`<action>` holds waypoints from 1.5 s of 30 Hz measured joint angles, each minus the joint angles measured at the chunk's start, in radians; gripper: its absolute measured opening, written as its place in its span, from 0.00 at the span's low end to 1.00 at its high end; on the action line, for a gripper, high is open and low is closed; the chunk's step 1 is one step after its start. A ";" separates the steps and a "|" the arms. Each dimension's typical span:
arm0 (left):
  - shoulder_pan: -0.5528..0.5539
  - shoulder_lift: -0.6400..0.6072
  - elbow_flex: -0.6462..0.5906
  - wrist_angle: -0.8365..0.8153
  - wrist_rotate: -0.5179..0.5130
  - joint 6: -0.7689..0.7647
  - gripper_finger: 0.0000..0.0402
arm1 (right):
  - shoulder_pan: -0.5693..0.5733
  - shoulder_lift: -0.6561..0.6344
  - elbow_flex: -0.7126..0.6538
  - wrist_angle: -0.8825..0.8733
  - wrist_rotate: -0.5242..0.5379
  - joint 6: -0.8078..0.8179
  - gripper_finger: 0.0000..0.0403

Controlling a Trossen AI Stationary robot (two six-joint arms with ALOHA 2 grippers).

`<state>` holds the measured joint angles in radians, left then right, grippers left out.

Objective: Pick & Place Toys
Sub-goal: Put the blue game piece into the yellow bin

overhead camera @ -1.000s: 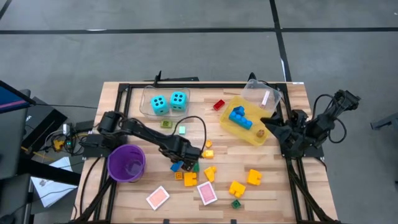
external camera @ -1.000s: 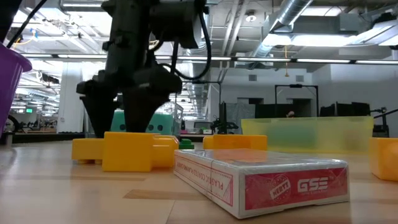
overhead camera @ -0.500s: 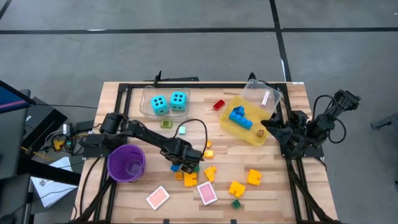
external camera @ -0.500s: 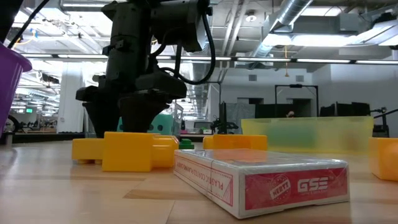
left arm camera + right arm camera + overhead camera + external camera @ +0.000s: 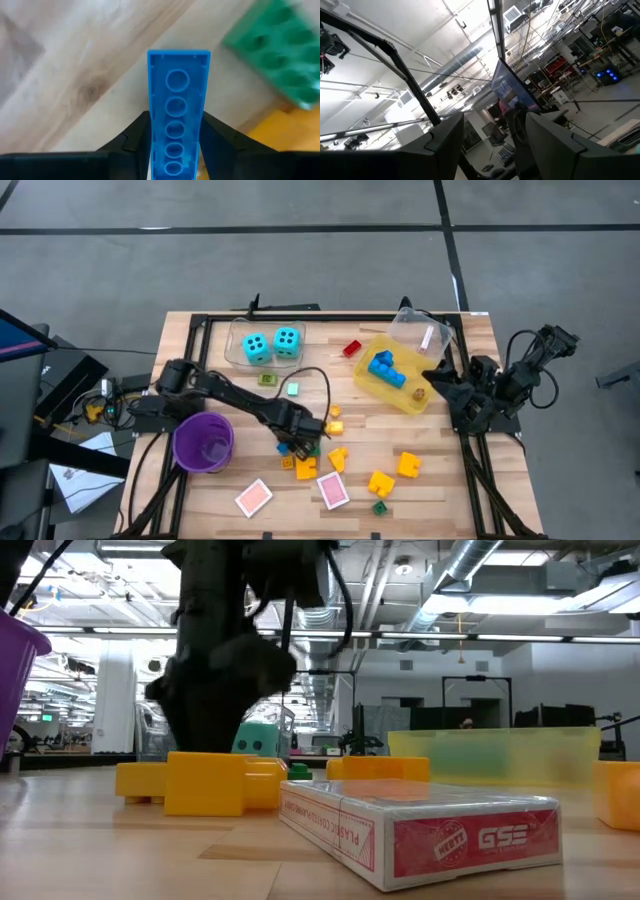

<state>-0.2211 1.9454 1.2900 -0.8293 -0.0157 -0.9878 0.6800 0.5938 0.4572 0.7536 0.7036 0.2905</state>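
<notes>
Toys lie scattered mid-tabletop (image 5: 200,500) beside the yellow bin (image 5: 398,395), presumably their destination. The right tool (image 5: 432,376) waits by the bin, fingers apart, holding nothing. The left tool (image 5: 305,442) pinches a blue brick (image 5: 177,112) endwise, seemingly ready to lift.

high: overhead | low: tabletop, level | wrists: table close-up (image 5: 60,60); ceiling

A robotics lab or industrial workspace: exposed ceiling ducts (image 5: 480,570) and pipes, strip lighting, grey concrete floor (image 5: 300,270), a wooden table (image 5: 440,490), and what may be distant workstation monitors (image 5: 507,90).
</notes>
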 joint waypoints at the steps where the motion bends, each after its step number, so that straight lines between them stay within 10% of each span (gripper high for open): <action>1: 0.001 -0.019 0.000 0.006 0.002 0.025 0.31 | 0.000 0.000 0.000 -0.008 0.000 0.000 0.51; 12: 0.080 -0.303 0.002 0.204 0.101 0.302 0.33 | 0.000 0.026 0.027 -0.286 0.001 -0.070 0.51; 22: 0.172 -0.423 0.003 0.374 0.364 0.349 0.33 | -0.104 0.264 0.400 -0.787 -0.012 -0.197 0.51; 30: 0.186 -0.423 0.003 0.494 0.473 0.337 0.33 | -0.265 0.512 0.668 -1.031 -0.350 -0.253 0.51; 45: 0.188 -0.423 0.003 0.652 0.727 0.215 0.33 | -0.382 0.757 0.864 -1.037 -0.658 -0.406 0.51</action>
<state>-0.0333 1.5219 1.2934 -0.1774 0.7115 -0.7732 0.2978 1.3506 1.3215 -0.2837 0.0459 -0.1158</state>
